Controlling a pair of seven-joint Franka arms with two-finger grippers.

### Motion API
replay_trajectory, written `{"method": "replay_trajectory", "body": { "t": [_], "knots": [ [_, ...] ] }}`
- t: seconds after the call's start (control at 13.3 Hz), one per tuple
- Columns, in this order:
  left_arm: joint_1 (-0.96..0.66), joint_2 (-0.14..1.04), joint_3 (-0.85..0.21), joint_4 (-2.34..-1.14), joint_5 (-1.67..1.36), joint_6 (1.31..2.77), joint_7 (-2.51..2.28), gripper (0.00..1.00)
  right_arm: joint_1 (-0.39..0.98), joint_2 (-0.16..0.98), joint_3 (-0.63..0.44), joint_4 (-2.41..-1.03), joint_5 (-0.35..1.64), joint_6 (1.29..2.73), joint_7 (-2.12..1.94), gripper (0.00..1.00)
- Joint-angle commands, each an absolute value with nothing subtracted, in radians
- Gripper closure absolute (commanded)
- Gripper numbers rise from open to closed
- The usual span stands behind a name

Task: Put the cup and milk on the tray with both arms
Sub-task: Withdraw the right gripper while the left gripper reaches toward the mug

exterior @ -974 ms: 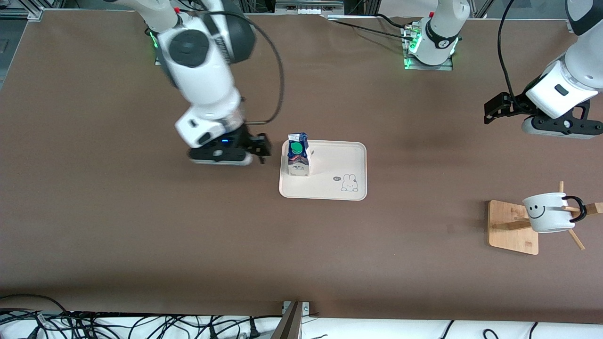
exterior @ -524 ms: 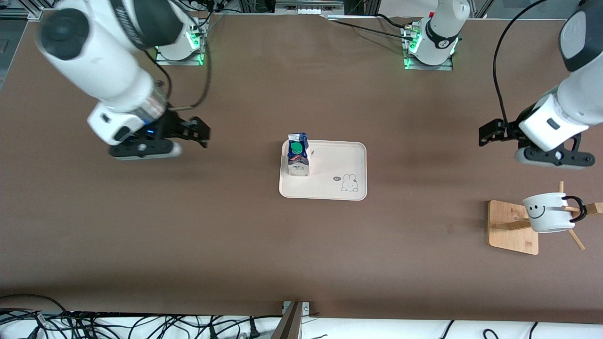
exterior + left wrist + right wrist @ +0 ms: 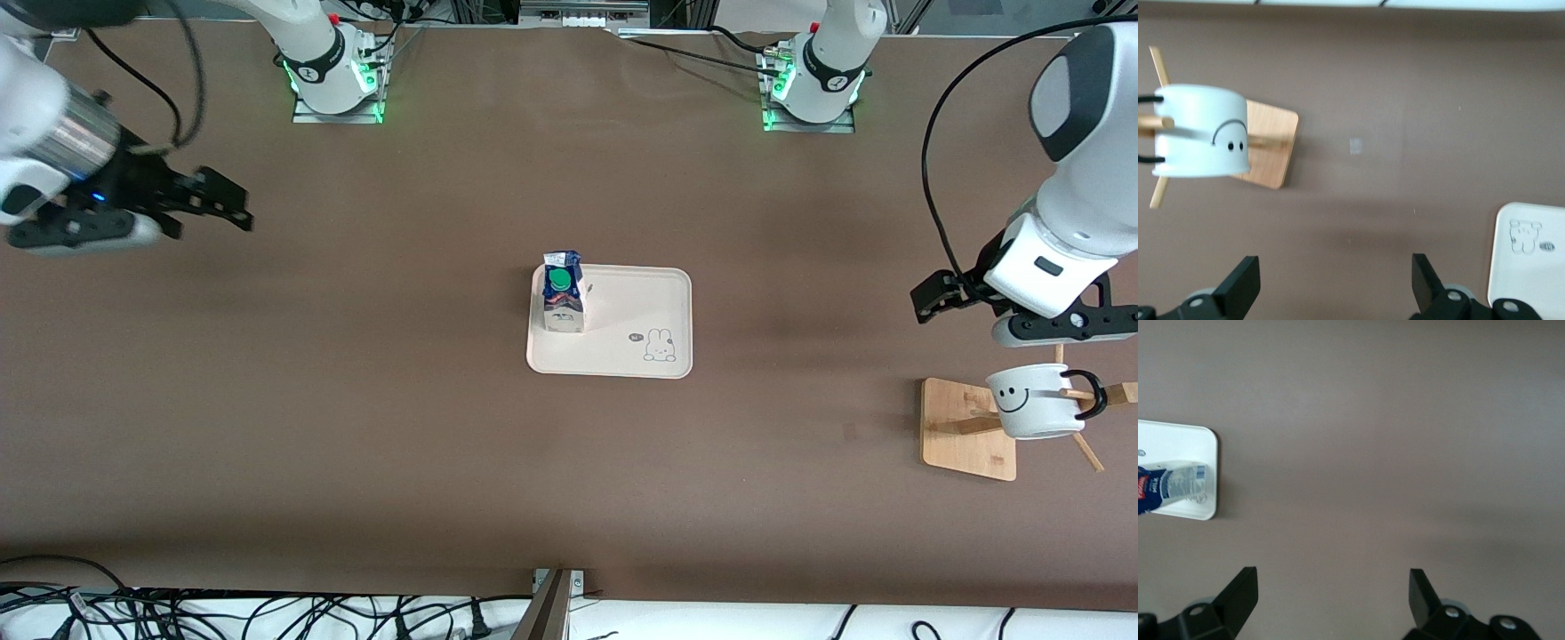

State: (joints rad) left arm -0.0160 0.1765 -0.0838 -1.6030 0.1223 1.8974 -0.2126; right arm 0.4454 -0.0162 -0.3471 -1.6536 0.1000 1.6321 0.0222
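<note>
The milk (image 3: pixel 563 302), a blue and white carton with a green cap, stands upright on the cream tray (image 3: pixel 633 307), at the tray's end toward the right arm. The white smiley cup (image 3: pixel 1031 402) hangs by its black handle on a peg of the wooden rack (image 3: pixel 967 431) at the left arm's end of the table. My left gripper (image 3: pixel 932 297) hovers open and empty over bare table beside the rack. In the left wrist view the cup (image 3: pixel 1201 140) lies ahead of the open left gripper (image 3: pixel 1333 277). My right gripper (image 3: pixel 222 200) is open and empty, well away from the tray.
The rack's thin wooden pegs (image 3: pixel 1086 452) stick out around the cup. Cables (image 3: pixel 267 613) run along the table edge nearest the front camera. Brown tabletop (image 3: pixel 800 356) lies between tray and rack. The right wrist view shows the tray's corner (image 3: pixel 1185 443) with the milk (image 3: pixel 1171 487).
The right arm has swung from beside the milk out to its own end of the table, its gripper open. The left gripper has come closer to the rack and cup.
</note>
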Motion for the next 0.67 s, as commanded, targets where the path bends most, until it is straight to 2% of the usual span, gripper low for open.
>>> {"method": "replay_trajectory", "body": {
  "t": [0.0, 0.15, 0.3, 0.6],
  "knots": [
    [0.017, 0.120, -0.087, -1.742, 0.150, 2.067, -0.222, 0.00, 0.271, -0.103, -0.212, -1.724, 0.078, 1.621, -0.040, 0.00],
    [0.044, 0.078, -0.089, -1.872, 0.150, 2.271, -0.222, 0.00, 0.157, -0.141, -0.105, -1.755, 0.035, 1.606, -0.052, 0.00],
    [0.069, 0.032, -0.089, -2.007, 0.147, 2.435, -0.225, 0.00, 0.158, -0.147, -0.098, -1.753, 0.011, 1.608, -0.052, 0.00],
    [0.170, 0.023, -0.091, -2.124, 0.056, 2.551, -0.232, 0.00, 0.158, -0.132, -0.092, -1.740, -0.003, 1.611, -0.040, 0.00]
  ]
}}
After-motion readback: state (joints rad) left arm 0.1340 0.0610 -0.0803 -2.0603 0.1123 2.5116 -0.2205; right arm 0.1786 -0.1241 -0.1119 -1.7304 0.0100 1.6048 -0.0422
